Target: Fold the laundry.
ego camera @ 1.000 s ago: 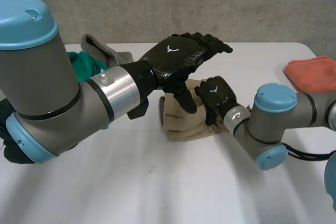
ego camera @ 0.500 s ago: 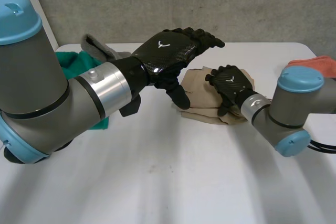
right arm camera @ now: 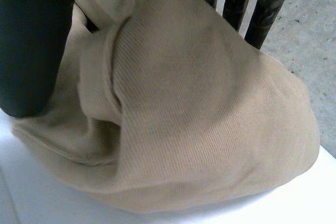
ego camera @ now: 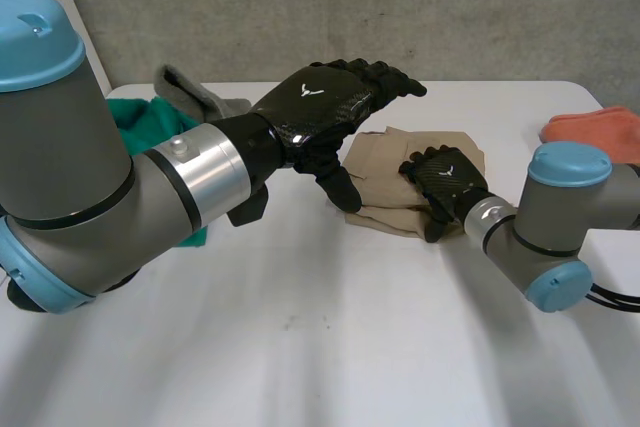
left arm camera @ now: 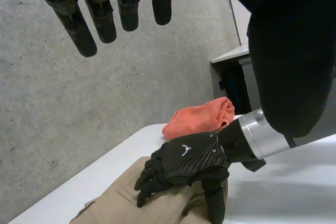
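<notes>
status: one tan garment (ego camera: 385, 175), folded, lies flat near the middle of the white table (ego camera: 300, 347). we count two hands at it.

left hand (ego camera: 320, 105) hovers above the garment's left end. fingers are straight and slightly spread, thumb hangs down, and it holds nothing. in the left wrist view we see clear air between its fingertips and the cloth.

right hand (ego camera: 445, 179) lies on the garment's right half. fingers are nearly straight and pressed on the top layer, thumb is down against the near edge. we see no fabric pinched, so we read it as a flat, open press.

other laundry, three pieces:
- one orange cloth (ego camera: 590, 130), folded, at the table's far right, well apart from the garment
- one green cloth (ego camera: 140, 119) and one grey cloth (ego camera: 188, 93), touching each other at the far left behind the left arm

four cloth items in total.
</notes>
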`<state>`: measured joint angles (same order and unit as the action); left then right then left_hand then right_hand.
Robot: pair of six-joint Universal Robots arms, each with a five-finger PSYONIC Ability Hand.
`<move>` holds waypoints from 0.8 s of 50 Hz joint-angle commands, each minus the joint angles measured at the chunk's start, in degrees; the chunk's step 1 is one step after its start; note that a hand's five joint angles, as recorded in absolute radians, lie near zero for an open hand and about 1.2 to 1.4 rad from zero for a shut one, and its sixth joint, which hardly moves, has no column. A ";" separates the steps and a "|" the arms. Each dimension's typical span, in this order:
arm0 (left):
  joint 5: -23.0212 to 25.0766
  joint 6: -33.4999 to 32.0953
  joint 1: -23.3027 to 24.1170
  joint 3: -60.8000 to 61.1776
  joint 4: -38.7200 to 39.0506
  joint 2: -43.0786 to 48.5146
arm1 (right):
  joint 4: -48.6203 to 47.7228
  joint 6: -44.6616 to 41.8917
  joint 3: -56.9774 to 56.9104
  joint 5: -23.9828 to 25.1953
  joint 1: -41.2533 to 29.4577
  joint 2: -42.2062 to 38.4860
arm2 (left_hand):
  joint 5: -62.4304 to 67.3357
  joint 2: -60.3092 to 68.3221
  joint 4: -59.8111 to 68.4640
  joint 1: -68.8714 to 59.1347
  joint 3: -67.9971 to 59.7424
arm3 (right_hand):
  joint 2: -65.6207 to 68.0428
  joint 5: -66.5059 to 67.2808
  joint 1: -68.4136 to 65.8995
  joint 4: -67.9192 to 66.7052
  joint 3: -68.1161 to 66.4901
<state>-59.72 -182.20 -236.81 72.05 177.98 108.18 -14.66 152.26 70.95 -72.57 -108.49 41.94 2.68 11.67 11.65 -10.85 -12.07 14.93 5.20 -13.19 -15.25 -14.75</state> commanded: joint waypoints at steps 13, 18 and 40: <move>0.04 0.00 0.12 0.64 0.00 0.01 | -2.30 -1.35 -7.40 -3.72 0.03 -3.88 | -2.30 -1.29 -1.26 0.47 1.68 | 29.99 29.72 -31.73 -29.67 -30.17; -0.05 0.00 0.12 0.90 0.00 -0.08 | -2.39 -1.44 -8.89 -3.99 0.03 -5.37 | -2.30 -1.29 -1.26 0.47 1.68 | 25.91 25.64 -27.65 -25.59 -26.09; -0.22 0.00 -0.23 1.52 0.00 -0.87 | -17.94 1.34 -21.18 13.49 9.60 -3.79 | -1.80 -0.79 -0.76 -0.04 1.18 | 65.07 64.80 -66.81 -64.75 -65.25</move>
<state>-59.85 -182.20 -237.05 73.65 177.98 107.80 -28.07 147.32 55.19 -66.99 -104.55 36.94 2.68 11.67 11.65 -10.85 -12.07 67.41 51.83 -52.48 -66.70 -65.94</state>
